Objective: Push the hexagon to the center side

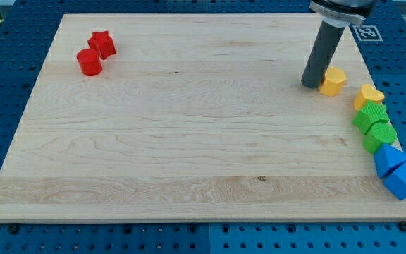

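Yellow hexagon (333, 81) touches my tip (311, 85).

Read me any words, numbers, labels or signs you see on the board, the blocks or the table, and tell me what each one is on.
No readable words or numbers anywhere.
A black-and-white square marker sits on the blue perforated table at the view's top right: a pattern, not text.
The light wooden board, the coloured blocks and the dark rod's tip carry no print.

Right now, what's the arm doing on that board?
My tip rests on the wooden board, touching the left side of the yellow hexagon block near the view's top right. The task calls for the centre, and the hexagon isn't there yet. Other yellow, green and blue blocks line the right edge; two red ones sit top left.
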You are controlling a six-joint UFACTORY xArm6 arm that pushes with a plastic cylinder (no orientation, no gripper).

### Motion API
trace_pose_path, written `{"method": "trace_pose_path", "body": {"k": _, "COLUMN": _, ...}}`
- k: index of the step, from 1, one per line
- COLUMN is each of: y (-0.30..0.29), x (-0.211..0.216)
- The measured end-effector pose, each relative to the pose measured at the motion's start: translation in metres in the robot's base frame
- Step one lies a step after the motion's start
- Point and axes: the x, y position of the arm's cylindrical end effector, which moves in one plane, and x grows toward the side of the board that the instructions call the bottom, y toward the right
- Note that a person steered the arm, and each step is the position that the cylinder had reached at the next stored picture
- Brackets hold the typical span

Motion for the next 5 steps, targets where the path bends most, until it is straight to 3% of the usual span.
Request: {"method": "trace_pose_path", "body": {"k": 5, "y": 0.040, "x": -0.006}}
